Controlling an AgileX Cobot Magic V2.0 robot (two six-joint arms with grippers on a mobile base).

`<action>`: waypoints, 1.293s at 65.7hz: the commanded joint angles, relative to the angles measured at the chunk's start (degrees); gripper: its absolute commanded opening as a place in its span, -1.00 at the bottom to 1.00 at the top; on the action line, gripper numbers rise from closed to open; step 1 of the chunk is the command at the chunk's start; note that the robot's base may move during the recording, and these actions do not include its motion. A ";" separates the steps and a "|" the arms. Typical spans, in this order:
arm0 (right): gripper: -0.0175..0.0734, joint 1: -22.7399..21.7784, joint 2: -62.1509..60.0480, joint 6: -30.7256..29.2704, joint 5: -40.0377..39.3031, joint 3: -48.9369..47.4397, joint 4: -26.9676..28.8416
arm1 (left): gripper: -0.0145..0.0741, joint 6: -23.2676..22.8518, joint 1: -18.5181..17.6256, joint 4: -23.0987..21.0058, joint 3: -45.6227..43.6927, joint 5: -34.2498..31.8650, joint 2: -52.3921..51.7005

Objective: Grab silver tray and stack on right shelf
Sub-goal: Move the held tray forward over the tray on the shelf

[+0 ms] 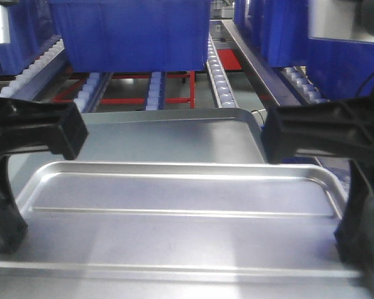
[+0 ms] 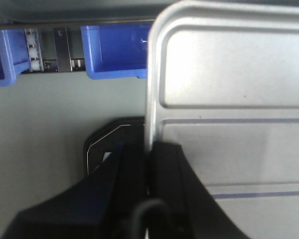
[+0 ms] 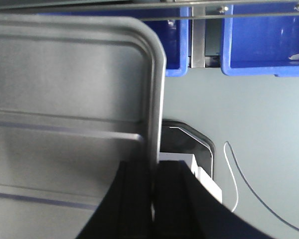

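Blue bins [image 1: 131,34] on sloping roller rails, right shelf [image 1: 302,87] of white rollers at far right, silver tray [image 1: 174,212] held level in front of the rack, left tool [image 2: 150,149] clenched on its left rim, right tool [image 3: 156,167] clenched on its right rim

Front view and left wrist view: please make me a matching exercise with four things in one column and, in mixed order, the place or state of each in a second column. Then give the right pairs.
Column one:
1 silver tray
2 left gripper
3 middle blue bin
4 white rollers

Column two:
A at the back, standing on the rollers
B shut on the tray's left rim
C in rows, under and beside the bin
D nearest the camera, gripped at both side rims

Pairs: 1-D, 2-B, 3-A, 4-C
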 commanded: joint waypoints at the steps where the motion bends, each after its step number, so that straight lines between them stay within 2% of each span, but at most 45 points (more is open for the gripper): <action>1: -0.45 -2.18 0.07 -2.80 -3.57 -3.48 -2.12 | -0.90 6.60 3.54 -2.57 -1.42 -2.60 -1.29; 10: -0.45 -5.53 5.00 -7.20 -6.18 -7.70 -2.12 | -0.90 17.39 10.68 -8.37 -1.42 -8.78 -1.04; 21: -0.45 -9.80 12.74 -9.81 -13.07 -14.28 -1.37 | -0.90 25.80 18.59 -9.85 -3.69 -10.81 2.53; 24: -0.45 -10.57 14.89 -10.80 -14.29 -16.55 -0.89 | -0.90 29.46 20.88 -11.54 -4.87 -11.77 4.28; 37: -0.45 -12.81 24.13 -15.32 -15.97 -25.54 -0.18 | -0.90 38.50 28.27 -18.82 -10.30 -16.25 10.97; 43: -0.45 -13.92 26.86 -15.39 -16.10 -28.54 -0.18 | -0.90 40.86 29.31 -20.20 -12.18 -16.47 13.41; 55: -0.45 -15.51 29.67 -15.43 -16.90 -31.15 -0.18 | -0.90 40.86 29.32 -20.20 -13.10 -19.40 16.75; 85: -0.45 -15.66 30.54 -15.43 -17.21 -31.15 -0.18 | -0.90 40.86 29.32 -20.20 -13.23 -19.44 17.97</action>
